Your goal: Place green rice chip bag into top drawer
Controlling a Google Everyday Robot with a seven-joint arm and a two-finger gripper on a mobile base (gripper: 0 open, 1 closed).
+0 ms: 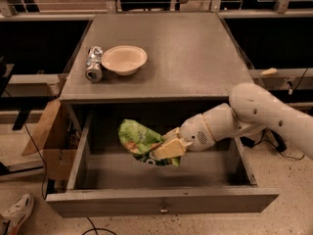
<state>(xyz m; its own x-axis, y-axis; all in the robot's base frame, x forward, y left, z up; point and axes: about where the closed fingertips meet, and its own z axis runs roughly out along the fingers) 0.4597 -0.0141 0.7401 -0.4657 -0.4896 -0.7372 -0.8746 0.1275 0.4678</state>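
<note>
The claw is pinching the green rice chip bag inside the open top drawer, walls well apart either side; it is covering the bag's right edge.

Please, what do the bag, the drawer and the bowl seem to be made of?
Bag: probably thin plastic film. It is crinkled and slightly shiny, and the claw holds it inside the open drawer, above its floor.
Drawer: looks like grey painted wood, with flat, matte panels.
Bowl: pale and matte, perhaps paper or plastic; I cannot tell which.
</note>
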